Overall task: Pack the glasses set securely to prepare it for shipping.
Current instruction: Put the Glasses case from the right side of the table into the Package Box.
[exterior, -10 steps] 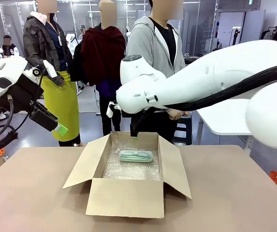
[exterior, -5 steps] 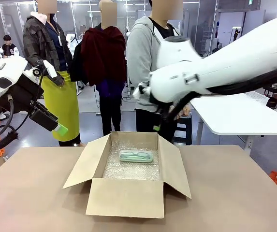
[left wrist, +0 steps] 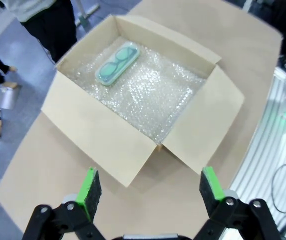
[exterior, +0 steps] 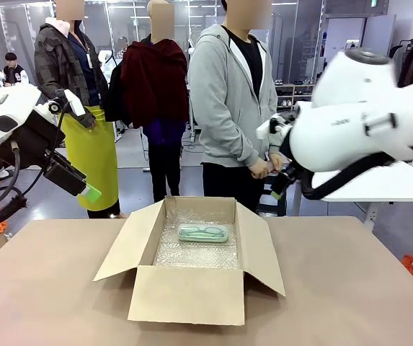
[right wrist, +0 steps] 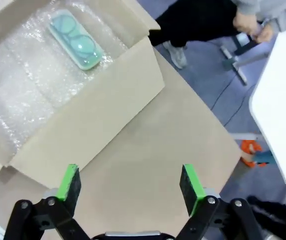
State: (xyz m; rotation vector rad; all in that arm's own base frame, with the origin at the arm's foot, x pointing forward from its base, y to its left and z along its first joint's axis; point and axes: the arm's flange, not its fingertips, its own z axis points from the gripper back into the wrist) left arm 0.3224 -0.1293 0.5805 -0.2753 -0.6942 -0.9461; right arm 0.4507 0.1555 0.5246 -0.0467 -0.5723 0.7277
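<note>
Left pincer (left wrist: 149, 191), right pincer (right wrist: 129, 185) released, empty; mint case (exterior: 203, 232) lies bare on bubble wrap (left wrist: 152, 97). Seal the box (exterior: 188, 292) now and you risk rattling — nothing covers it.

Glossy white rounded arms (exterior: 365, 130) trail black cables (exterior: 12, 167); black fingers (left wrist: 216, 212) carry bright green pads (left wrist: 89, 187).

Right end effector (exterior: 277, 191) blurred, partly hidden

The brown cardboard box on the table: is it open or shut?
Open: the brown cardboard box has its flaps spread, showing the mint green glasses case inside on bubble wrap.
</note>
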